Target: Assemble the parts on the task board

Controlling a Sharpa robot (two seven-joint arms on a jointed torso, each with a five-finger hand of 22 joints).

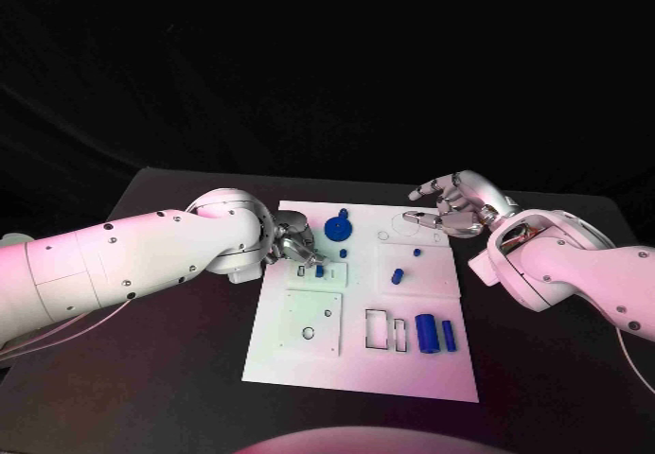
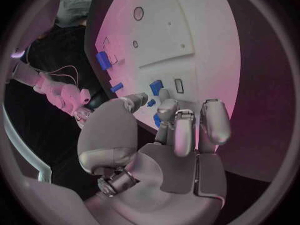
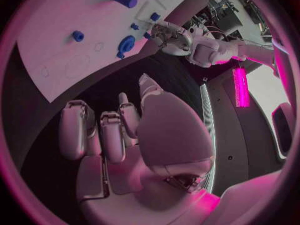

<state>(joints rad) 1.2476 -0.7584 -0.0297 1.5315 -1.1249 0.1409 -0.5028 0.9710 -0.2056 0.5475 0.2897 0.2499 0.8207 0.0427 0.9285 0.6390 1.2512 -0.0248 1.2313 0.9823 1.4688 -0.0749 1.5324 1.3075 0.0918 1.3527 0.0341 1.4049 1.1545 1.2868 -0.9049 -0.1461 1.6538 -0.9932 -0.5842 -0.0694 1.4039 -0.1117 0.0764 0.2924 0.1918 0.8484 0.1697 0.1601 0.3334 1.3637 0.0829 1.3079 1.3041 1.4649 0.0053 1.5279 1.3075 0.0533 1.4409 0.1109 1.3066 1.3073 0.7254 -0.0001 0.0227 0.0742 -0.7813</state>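
I see the task board (image 1: 358, 364) flat in the middle of the black table (image 1: 164, 378), with the blue parts spread over it. A blue disc-shaped part (image 1: 337, 227) lies near the far edge of the board, and a small blue peg (image 1: 398, 276) stands near the board's middle. Two blue cylinders, one larger (image 1: 427, 333) and one slimmer (image 1: 448, 335), lie side by side close to the board's right edge, beside a rectangular cutout (image 1: 386, 330). My left hand (image 1: 292, 244) sits over the left edge of the board at a small recessed plate where a small blue part (image 1: 320, 270) stands; its fingers are curled in toward that spot, but I cannot tell whether they grip anything. My right hand (image 1: 453, 204) hovers above the far right corner of the board, fingers apart and loosely curved, holding nothing.
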